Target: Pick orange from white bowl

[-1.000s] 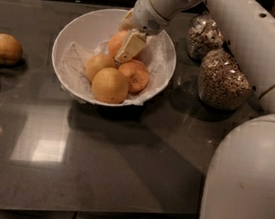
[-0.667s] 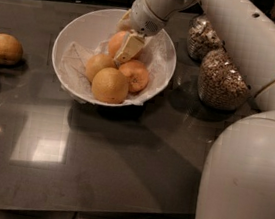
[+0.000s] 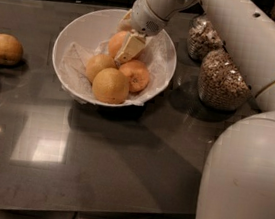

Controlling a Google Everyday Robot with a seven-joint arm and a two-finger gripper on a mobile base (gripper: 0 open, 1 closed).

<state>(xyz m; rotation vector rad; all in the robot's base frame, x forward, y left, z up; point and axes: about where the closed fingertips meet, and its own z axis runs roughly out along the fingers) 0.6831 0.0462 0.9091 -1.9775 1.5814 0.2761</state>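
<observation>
The gripper (image 3: pixel 127 47) is down inside the white bowl (image 3: pixel 95 25), at its far side, pressed against the orange (image 3: pixel 115 42); the orange lies directly under and just left of it, so the coming move does not look like any further reach; whether the gripper has actually closed on the fruit I cannot tell, since its far half is hidden behind the wrist. The orange's long axis seems to run away from the camera, though only part of it shows. It rests on crinkled paper (image 3: pixel 72 65), touching a paler fruit (image 3: pixel 99 65) and a rounder deep-orange one (image 3: pixel 135 75) in front; a third (image 3: pixel 110 85) sits nearest the camera. The bowl stands on a dark glossy counter (image 3: pixel 119 169); two cereal jars (image 3: pixel 221 82) stand just right of it, close to the arm's path; loose fruits (image 3: pixel 4 48) lie well apart at the left.
</observation>
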